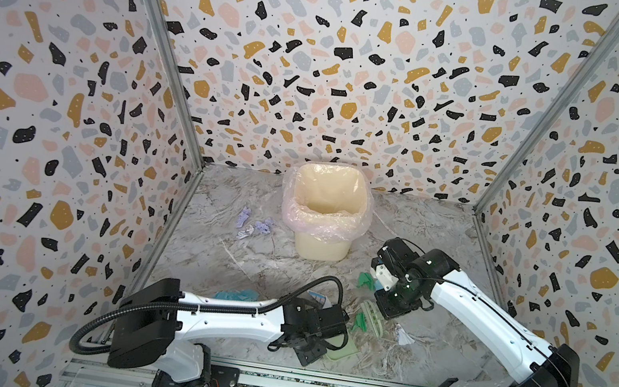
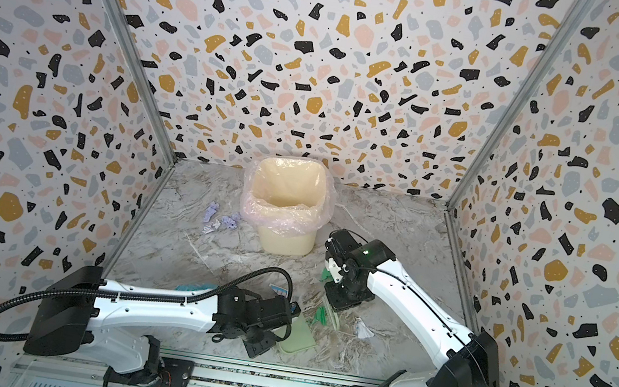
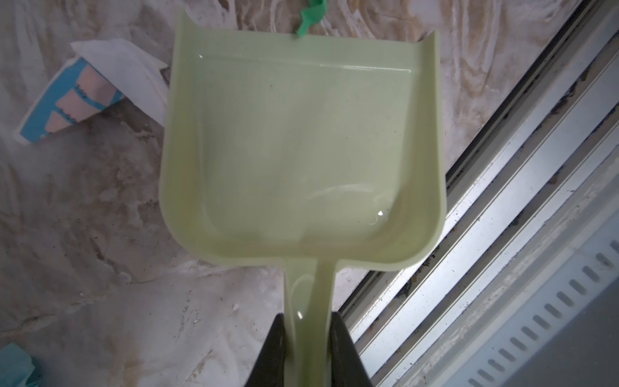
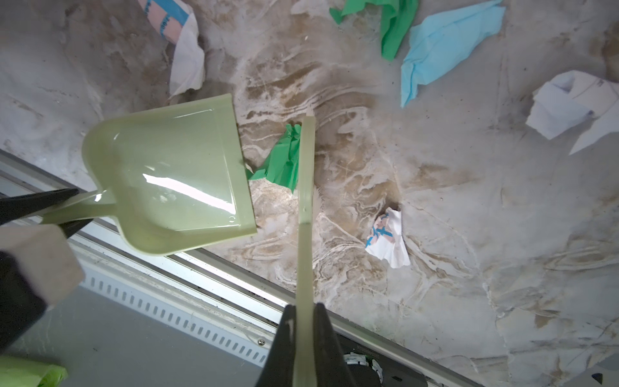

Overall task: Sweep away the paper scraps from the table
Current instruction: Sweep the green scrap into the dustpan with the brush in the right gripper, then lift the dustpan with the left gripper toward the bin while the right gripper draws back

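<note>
Your left gripper (image 3: 308,323) pinches the pale green plastic dustpan (image 3: 301,150) handle, right gripper (image 4: 304,311) clamps the pale green brush (image 4: 306,167); green crumpled paper scrap (image 4: 283,160) between them, other paper scraps (image 4: 445,43) scattered on the marble-pattern table (image 4: 469,284)

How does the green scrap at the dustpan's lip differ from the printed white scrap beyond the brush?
Colour: the green scrap is plain green; the printed white scrap is white with blue and pink print. Place: the green scrap sits between the dustpan and the brush, against the brush; the white scrap lies apart on the brush's other side, touching neither. Both are crumpled and lie on the table, outside the pan.
</note>
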### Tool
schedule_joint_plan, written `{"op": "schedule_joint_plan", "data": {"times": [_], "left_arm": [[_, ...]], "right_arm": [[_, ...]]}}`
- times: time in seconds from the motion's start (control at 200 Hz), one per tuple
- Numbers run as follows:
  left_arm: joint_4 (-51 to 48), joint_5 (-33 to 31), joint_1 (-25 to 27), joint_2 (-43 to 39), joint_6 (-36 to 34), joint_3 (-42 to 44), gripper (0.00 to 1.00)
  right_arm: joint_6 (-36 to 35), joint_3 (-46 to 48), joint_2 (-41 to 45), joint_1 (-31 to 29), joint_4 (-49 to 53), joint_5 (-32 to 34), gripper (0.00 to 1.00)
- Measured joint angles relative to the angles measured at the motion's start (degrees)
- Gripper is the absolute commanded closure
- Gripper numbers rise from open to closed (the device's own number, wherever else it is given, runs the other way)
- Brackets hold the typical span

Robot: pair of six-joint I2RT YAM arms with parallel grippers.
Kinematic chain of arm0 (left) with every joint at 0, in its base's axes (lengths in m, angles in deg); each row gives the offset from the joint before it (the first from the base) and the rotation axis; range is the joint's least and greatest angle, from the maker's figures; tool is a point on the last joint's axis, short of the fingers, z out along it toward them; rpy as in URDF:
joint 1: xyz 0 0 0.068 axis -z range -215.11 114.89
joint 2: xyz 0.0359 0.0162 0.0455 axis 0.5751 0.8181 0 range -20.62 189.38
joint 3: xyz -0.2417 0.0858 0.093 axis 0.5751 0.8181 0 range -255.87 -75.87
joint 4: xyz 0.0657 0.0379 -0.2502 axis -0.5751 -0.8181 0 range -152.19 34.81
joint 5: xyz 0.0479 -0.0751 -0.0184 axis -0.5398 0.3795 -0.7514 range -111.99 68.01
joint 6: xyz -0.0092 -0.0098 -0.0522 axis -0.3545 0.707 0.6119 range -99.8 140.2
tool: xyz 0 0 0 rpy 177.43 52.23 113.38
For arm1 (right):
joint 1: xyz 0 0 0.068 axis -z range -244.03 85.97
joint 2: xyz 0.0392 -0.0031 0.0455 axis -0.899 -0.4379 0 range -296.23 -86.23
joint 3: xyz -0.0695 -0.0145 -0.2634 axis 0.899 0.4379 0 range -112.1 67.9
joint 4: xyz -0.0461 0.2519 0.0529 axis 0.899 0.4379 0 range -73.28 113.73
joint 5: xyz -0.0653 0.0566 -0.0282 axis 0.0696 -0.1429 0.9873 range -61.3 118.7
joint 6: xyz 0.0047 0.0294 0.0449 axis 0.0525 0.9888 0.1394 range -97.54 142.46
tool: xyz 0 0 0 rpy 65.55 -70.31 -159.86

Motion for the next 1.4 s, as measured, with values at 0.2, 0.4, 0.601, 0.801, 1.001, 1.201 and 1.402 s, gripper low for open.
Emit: {"op": "schedule_joint_plan", "data": {"times": [0.2, 0.4, 0.601, 0.801, 1.001, 1.201, 1.402], "left_arm": [[0.4, 0.0, 0.0, 0.3, -0.1, -0.1, 1.0], [1.0, 0.0, 0.0, 0.4, -0.1, -0.1, 1.0], [2.0, 0.0, 0.0, 0.4, 0.0, -0.1, 1.0], [3.0, 0.0, 0.0, 0.3, 0.0, -0.1, 1.0], [4.4, -0.7, 0.0, -1.5, 0.2, -0.1, 1.0], [6.0, -3.5, 0.0, -7.2, 0.5, -0.1, 1.0], [5.7, -7.1, 0.0, -11.8, 0.6, -0.5, 1.0]], "right_arm": [[0.2, -0.9, -0.6, -3.0, -0.2, -2.8, 1.0], [1.4, -1.3, -0.6, -5.4, -0.2, -6.0, 1.0], [2.6, -2.0, 1.1, -6.3, -0.6, -8.3, 1.0], [2.8, -2.6, 3.0, -4.4, 0.8, -7.3, 1.0], [2.3, -5.7, 5.9, 3.3, 3.2, -5.6, 1.0], [1.2, -8.6, 11.2, 12.0, 3.3, -6.1, 1.0], [-0.3, -8.6, 14.2, 20.2, 2.6, -8.0, 1.0]]}}
